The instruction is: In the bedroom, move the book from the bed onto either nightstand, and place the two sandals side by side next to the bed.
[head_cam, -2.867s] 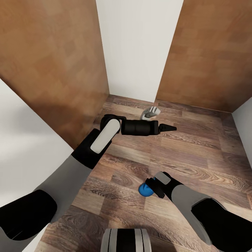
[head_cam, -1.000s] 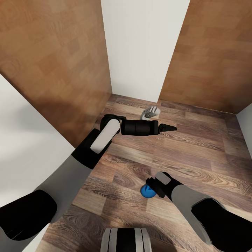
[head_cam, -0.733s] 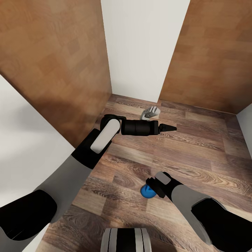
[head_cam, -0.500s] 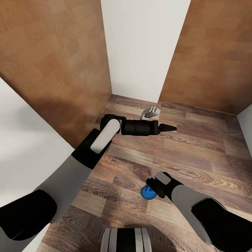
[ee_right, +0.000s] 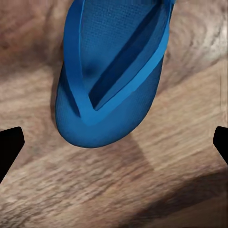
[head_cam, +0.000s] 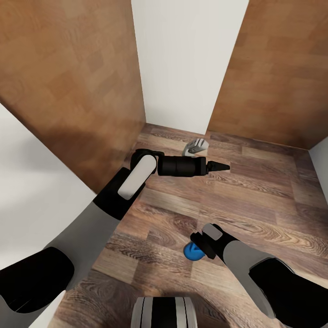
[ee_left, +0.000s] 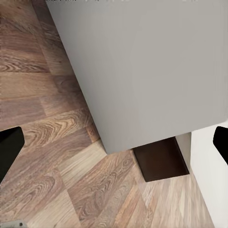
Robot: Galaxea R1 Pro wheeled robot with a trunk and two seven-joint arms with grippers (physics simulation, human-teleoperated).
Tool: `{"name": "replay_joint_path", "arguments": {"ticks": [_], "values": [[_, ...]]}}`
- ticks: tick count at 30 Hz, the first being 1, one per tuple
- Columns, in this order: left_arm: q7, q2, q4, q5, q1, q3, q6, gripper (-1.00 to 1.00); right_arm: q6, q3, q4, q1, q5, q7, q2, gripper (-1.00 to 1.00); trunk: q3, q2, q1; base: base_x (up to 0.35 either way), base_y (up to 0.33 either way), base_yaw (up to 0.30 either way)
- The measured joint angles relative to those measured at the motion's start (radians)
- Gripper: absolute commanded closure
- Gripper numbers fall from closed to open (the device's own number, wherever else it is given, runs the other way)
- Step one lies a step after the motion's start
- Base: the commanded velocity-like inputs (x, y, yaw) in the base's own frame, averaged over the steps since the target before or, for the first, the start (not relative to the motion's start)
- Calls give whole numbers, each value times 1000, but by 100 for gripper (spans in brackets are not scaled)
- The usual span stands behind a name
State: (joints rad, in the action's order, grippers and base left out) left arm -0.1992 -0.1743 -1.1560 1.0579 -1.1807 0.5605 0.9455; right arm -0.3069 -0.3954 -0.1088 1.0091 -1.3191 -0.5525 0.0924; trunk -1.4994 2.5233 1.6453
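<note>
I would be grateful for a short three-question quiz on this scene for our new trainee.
1. True or false: the blue sandal lies on the wood floor with its straps facing up.
2. Choose one: the right end effector is A) shut on the sandal, B) open just above the sandal, C) carrying a book.
3. Fill in: the left end effector, stretched out over the floor, holds ____.

Key: 1 true; 2 B; 3 nothing.
</note>
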Motion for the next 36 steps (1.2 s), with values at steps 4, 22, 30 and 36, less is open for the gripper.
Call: {"name": "replay_joint_path", "arguments": {"ticks": [4, 22, 30, 36], "values": [[1, 0, 0, 0, 0, 0, 0, -100, 0, 0, 0, 0, -1, -21, 0, -100, 0, 0, 0, 153, 40, 0], [1, 0, 0, 0, 0, 0, 0, -100, 1, 1, 0, 0, -2, -31, -1, -100, 0, 0, 0, 27, 7, 0], [1, 0, 0, 0, 0, 0, 0, -100, 1, 1, 0, 0, -2, -32, 0, -100, 0, 0, 0, 1, 0, 0], [2, 0, 0, 0, 0, 0, 0, -100, 1, 2, 0, 0, -2, -33, 0, -100, 0, 0, 0, 0, 0, 0]]}}
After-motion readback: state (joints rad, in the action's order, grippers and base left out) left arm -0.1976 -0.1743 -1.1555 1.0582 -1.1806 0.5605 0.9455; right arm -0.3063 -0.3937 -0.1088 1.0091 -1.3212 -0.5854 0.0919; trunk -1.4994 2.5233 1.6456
